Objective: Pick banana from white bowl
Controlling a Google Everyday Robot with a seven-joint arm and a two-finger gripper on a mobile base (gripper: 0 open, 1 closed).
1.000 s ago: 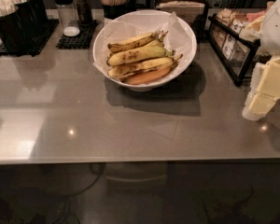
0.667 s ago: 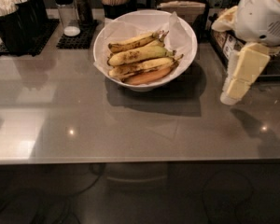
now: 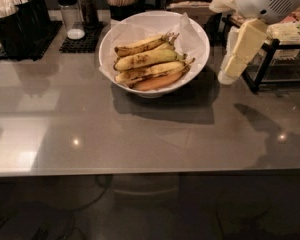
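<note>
Shifted since the earlier frame: gripper (image 3: 229, 72) has been brought left from the counter's right edge. Bowl and fruit are unchanged.

Camera view: gripper is hung just beside the white bowl (image 3: 200, 66), at its 3 o'clock, above the grey counter (image 3: 140, 134). It is fully open. The bowl is set at the counter's 12 o'clock and lined with crinkled paper (image 3: 124, 34). Banana (image 3: 147, 59) is laid inside, second from the back, stem toward 3 o'clock. A thinner banana (image 3: 140, 45) is touched at its 12, and an orange-toned banana (image 3: 157, 80) lies frontmost. A black rack (image 3: 262, 66) is seen at the gripper's 3 o'clock, shakers (image 3: 70, 9) at the bowl's 10.
</note>
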